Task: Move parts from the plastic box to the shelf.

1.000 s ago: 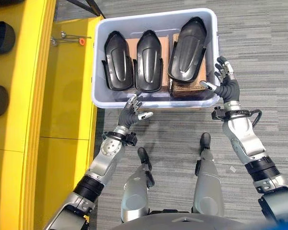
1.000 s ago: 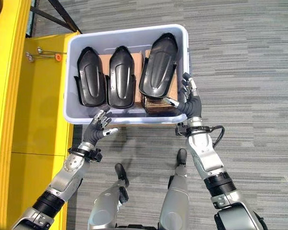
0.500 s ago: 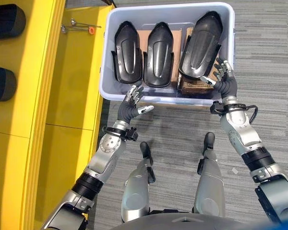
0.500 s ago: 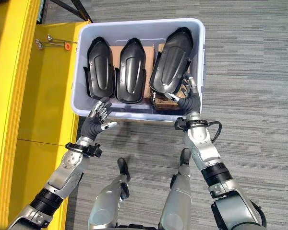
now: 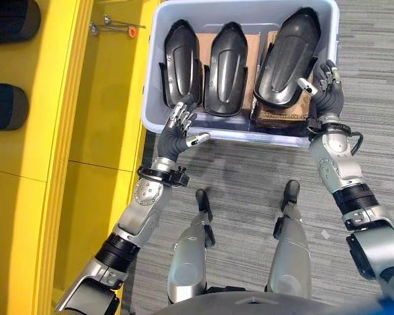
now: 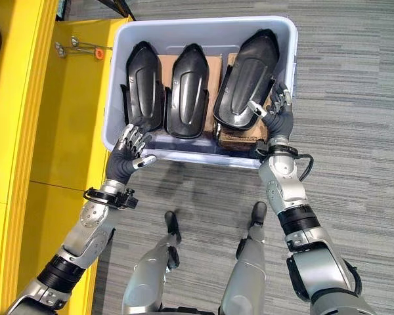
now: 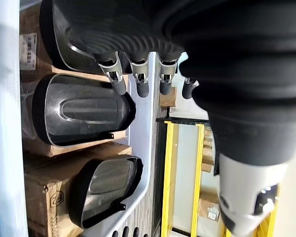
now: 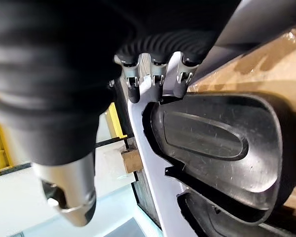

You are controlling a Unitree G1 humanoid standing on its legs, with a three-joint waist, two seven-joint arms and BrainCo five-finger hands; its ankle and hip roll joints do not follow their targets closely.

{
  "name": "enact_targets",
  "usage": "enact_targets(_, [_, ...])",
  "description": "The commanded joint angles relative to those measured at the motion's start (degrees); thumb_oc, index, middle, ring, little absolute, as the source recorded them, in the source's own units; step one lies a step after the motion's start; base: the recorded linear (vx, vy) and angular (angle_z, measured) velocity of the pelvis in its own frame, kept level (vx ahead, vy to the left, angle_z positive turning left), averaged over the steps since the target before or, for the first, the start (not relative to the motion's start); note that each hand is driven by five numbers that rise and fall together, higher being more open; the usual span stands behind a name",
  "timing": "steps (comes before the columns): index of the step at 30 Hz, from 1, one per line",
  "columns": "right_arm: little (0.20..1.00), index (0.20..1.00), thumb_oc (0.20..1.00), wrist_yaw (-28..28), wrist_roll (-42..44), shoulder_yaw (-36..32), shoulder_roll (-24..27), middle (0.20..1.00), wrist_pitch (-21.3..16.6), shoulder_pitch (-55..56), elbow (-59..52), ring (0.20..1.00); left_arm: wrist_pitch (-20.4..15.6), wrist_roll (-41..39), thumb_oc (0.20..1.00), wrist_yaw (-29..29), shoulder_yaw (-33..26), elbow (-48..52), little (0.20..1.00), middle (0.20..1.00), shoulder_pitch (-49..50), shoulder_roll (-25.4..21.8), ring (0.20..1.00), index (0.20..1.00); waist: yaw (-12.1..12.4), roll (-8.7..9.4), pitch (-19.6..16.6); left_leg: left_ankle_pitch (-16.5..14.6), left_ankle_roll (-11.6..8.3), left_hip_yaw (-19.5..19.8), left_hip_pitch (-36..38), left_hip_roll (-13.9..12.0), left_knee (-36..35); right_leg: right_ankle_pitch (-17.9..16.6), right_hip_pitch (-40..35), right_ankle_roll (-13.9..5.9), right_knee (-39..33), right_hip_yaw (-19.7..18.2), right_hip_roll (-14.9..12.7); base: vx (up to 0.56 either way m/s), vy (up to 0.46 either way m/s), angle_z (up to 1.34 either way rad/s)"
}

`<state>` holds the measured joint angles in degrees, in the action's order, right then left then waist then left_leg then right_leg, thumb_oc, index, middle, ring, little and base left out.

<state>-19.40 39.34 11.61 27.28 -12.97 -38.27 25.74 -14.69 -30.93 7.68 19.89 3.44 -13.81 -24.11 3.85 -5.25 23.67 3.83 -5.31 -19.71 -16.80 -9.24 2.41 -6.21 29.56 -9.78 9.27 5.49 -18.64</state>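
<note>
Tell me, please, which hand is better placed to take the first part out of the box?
Probably the right hand: it reaches over the plastic box's rim beside the large black part, fingers open. The left hand is at the box's near rim.

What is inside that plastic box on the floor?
Inside the box lie three black parts, side by side, resting on brown cardboard boxes. The parts cover most of the cardboard, so what else lies under them cannot be seen.
</note>
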Motion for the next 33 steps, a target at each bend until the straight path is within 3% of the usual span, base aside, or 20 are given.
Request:
enact_targets(1, [1.000,1.000,1.000,-0.5,2.5,-1.0,-0.7,1.000,-3.7,-4.5,-0.2,1.000,-4.1,-1.2,1.000,0.7,-1.6,6.9,1.000,1.000,0.6,-4.1,1.000,1.000,0.7,1.69,-1.0,1.2,-5.19,3.9,-2.0,-5.6,3.0,-1.5,-3.7,-2.59,-0.9,-0.4,-3.3,0.02,0.013,0.04])
enact_targets(33, [1.000,1.000,1.000,-0.5,3.8,0.9,0.5,1.000,0.5,-16.3,24.9,1.000,-4.6,-1.3,1.000,2.5,-0.1,9.3,1.000,1.000,-2.4,-4.5,1.000,1.000,2.2,0.78,2.3,-0.4,-3.79,6.1,-8.8,-4.6,6.5,-0.5,1.3,-2.03,2.3,-0.6,-3.5,0.01,0.002,0.02])
